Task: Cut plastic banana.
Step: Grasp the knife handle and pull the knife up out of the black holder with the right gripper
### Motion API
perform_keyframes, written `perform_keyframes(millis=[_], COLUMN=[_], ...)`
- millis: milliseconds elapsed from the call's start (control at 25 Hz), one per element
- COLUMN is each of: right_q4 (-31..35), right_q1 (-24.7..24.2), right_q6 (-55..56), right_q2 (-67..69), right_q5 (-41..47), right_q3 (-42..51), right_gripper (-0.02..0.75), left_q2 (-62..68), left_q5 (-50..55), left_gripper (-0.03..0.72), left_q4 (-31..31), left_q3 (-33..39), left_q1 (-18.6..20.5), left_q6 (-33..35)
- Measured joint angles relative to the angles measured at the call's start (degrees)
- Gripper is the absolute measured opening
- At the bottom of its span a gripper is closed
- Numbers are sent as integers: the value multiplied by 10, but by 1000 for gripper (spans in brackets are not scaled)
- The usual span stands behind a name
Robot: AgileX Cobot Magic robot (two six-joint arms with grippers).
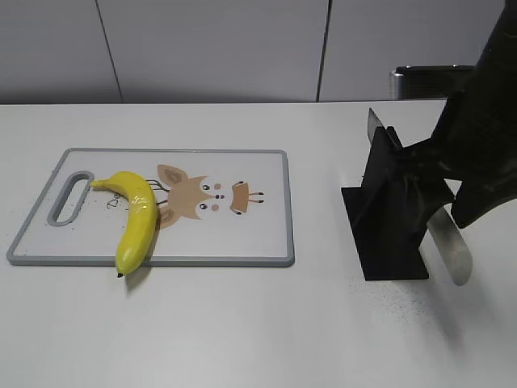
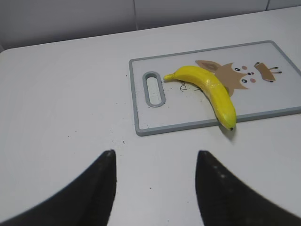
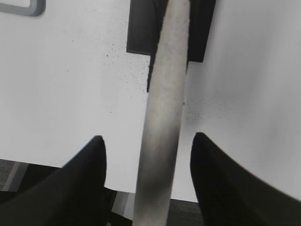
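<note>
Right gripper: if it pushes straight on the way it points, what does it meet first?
Most likely the knife handle, already lying between the open jaws of the right gripper; beyond it sits the black knife stand. Depth is uncertain.

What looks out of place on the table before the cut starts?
The plastic banana lies askew on the cutting board: its dark tip overhangs the near edge onto the table. Fine dark specks dot the table around the black knife stand. Nothing looks damaged.
</note>
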Motion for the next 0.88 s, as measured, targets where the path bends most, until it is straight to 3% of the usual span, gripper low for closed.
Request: perform_keyframes(millis=[640, 760, 880], right_q4=[-1, -2, -2], right_q1=[0, 0, 0], right_q6=[28, 29, 36], right_q2=[23, 23, 23], right_q5=[-61, -63, -64], right_q3=[51, 51, 51], right_gripper=[445, 405, 317], left_q2=[0, 0, 0], left_q5=[0, 0, 0], left_gripper=[521, 521, 520], left_q4=[0, 0, 0], left_q3=[0, 0, 0], left_q1=[0, 0, 0], left_q6=[0, 0, 0])
